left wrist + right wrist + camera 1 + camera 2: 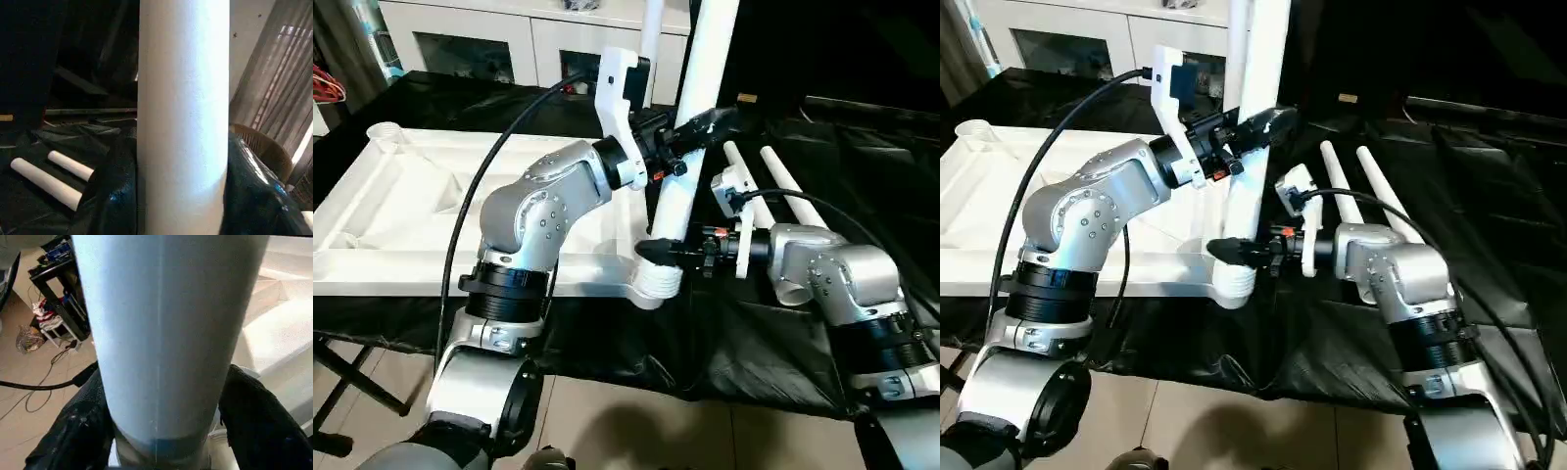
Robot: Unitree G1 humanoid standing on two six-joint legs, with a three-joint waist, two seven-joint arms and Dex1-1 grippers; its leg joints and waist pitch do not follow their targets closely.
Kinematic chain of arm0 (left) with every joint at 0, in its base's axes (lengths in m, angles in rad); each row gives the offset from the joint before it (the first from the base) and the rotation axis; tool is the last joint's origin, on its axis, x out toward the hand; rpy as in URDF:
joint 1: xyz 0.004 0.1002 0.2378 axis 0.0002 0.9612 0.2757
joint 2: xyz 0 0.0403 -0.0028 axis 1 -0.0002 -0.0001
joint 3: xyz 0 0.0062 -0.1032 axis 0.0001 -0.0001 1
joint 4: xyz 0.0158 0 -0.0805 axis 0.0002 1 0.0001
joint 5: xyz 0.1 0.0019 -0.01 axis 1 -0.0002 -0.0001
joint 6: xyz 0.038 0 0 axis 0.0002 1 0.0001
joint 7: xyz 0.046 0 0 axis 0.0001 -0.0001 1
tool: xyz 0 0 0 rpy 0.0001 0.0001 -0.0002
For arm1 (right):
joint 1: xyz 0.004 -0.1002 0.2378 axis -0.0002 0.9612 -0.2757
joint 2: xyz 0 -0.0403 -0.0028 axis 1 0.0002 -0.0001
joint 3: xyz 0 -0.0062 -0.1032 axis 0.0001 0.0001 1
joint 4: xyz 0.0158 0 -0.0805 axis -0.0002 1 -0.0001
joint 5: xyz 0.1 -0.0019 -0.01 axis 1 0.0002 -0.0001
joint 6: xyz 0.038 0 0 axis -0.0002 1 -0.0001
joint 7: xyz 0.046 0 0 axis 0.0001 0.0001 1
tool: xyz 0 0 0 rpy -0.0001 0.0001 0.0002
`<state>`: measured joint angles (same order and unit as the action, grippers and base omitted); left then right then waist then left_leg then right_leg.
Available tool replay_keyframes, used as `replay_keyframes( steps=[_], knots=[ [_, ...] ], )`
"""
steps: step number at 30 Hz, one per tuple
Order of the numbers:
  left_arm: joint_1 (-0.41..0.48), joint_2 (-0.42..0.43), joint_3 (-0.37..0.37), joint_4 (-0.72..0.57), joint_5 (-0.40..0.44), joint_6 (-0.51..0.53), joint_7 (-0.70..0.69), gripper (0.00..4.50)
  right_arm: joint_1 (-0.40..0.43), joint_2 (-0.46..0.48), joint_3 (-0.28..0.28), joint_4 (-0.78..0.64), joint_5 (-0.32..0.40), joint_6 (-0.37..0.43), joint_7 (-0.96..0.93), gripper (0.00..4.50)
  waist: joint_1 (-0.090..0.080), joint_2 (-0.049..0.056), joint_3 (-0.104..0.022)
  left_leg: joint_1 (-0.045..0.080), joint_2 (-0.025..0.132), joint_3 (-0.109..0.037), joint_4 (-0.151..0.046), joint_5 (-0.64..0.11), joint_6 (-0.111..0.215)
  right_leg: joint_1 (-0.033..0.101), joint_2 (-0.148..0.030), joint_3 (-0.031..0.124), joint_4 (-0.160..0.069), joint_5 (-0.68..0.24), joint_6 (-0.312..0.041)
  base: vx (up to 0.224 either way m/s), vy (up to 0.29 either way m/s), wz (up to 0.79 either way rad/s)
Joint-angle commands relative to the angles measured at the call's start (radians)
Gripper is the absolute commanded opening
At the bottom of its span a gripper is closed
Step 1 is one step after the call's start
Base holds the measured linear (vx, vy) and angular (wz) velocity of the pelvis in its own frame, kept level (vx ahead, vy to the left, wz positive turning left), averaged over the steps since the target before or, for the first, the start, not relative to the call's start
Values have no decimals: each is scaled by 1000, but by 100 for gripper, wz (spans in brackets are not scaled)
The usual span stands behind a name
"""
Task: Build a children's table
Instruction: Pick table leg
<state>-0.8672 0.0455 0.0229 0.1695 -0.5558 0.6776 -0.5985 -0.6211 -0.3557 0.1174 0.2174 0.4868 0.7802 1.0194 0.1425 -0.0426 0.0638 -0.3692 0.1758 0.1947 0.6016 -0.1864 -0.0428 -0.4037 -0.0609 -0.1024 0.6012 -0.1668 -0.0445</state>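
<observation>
While the tapered white leg is standing near-upright at centre frame, its threaded foot is sitting in the near corner socket of the upturned tabletop, which is lying at left. The left gripper is open around the leg high up; the right gripper is closing around it just above the socket. Judgement: seating is underway. Both arms should be keeping the leg square to the socket while turning, lest the thread cross. Two spare legs are lying on the black sheet at right.
</observation>
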Motion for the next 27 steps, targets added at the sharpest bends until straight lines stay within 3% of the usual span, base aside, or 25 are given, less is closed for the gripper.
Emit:
replay_keyframes(
  steps=[1,6,8,11,13,20,21,27],
  knots=[
    [-1,-2,-8,-35,-11,8,-14,177,-8,-7,-11,11,3,9,-2,306,0,2,-82,11,61,-32,-55,-73,39,68,-100,62,-66,-192,-137,0,0,0],
    [7,0,-11,-45,-16,13,-17,177,7,-10,-7,8,5,7,6,306,0,1,-82,11,61,-33,-56,-71,37,67,-100,63,-65,-193,-134,0,0,0],
    [8,1,-11,-46,-17,14,-17,177,8,-10,-6,9,4,6,7,273,1,0,-82,11,61,-32,-55,-70,38,68,-100,63,-65,-193,-133,0,0,0],
    [18,1,-18,-58,-21,19,-22,177,15,-7,-7,5,5,0,7,270,0,1,-82,10,62,-33,-56,-73,39,68,-100,62,-66,-193,-134,0,0,0],
    [24,-1,-21,-65,-23,22,-23,177,18,-6,-9,2,7,0,8,230,1,2,-83,11,62,-33,-56,-72,37,67,-101,62,-65,-190,-137,0,0,0],
    [35,0,-25,-73,-9,26,-5,177,35,4,-12,-7,9,-8,2,201,1,1,-82,11,61,-33,-56,-80,34,67,-100,62,-68,-210,-127,0,0,0],
    [31,-3,-13,-63,-21,37,-2,233,38,6,-12,-8,11,-11,0,200,1,4,-81,11,61,-33,-56,-83,32,66,-100,62,-68,-214,-126,0,0,0],
    [23,-1,0,-52,-29,22,-21,291,43,23,-25,-2,12,-26,-27,194,1,3,-82,12,61,-34,-57,-82,30,66,-100,62,-67,-205,-127,0,0,0]
  ],
)
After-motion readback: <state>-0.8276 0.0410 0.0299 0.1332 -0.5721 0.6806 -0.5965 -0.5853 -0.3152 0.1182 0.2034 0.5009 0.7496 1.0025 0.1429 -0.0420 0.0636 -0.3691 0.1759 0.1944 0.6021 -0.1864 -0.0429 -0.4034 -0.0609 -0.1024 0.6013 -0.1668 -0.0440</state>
